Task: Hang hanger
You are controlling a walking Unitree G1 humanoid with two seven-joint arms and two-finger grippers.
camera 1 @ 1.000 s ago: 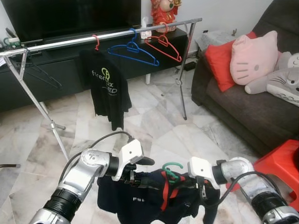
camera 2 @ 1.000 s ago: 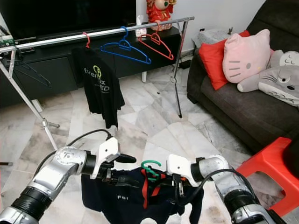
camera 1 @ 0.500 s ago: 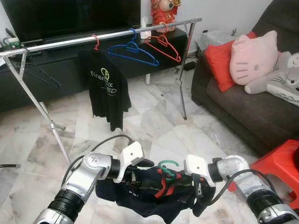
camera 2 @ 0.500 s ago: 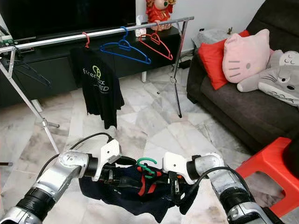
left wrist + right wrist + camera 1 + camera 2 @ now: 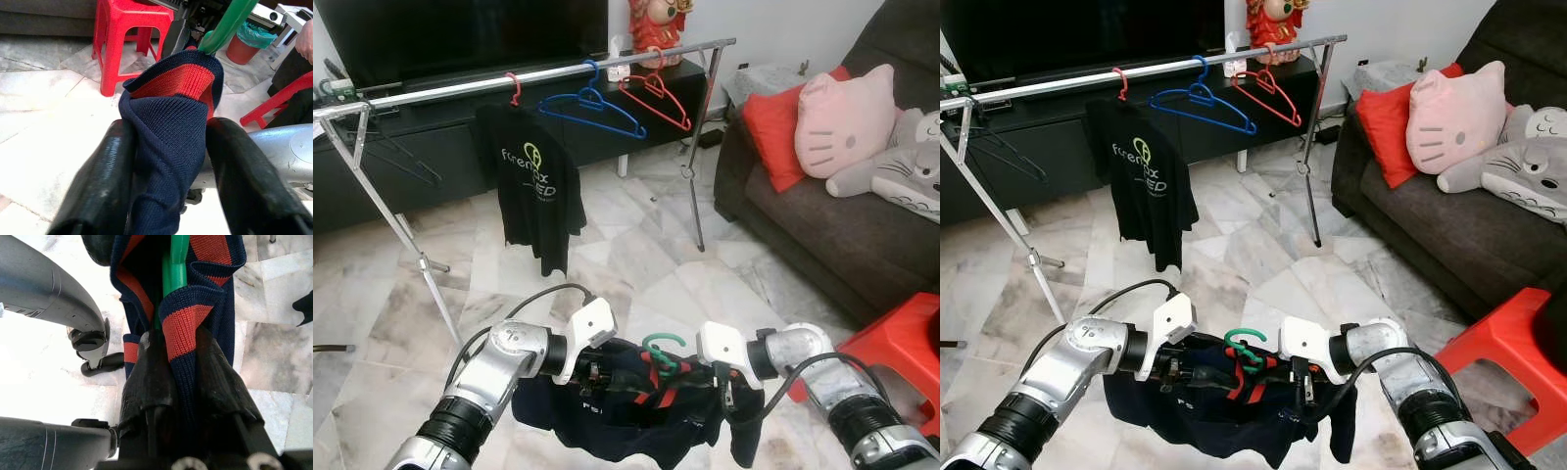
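Observation:
A navy shirt [image 5: 617, 416] with a red collar hangs on a green hanger [image 5: 662, 351], held low between my arms. My left gripper [image 5: 592, 370] is shut on the shirt's shoulder; in the left wrist view navy cloth [image 5: 166, 142] fills the gap between the black fingers [image 5: 100, 181]. My right gripper [image 5: 722, 387] is shut on the other shoulder, pinching collar cloth [image 5: 183, 333] and the green hanger [image 5: 174, 269]. The metal clothes rail [image 5: 538, 73] stands ahead, across the floor.
On the rail hang a black T-shirt [image 5: 533, 186] on a red hanger, a blue hanger [image 5: 592, 106] and a red hanger [image 5: 656, 93]. A sofa [image 5: 822, 225] with cushions is at the right, a red stool [image 5: 906, 348] beside my right arm. A black TV cabinet [image 5: 460, 147] stands behind the rail.
Both grippers have moved slightly closer together and the shirt has bunched, then dropped lower again. The green hook has shifted a little to the left.

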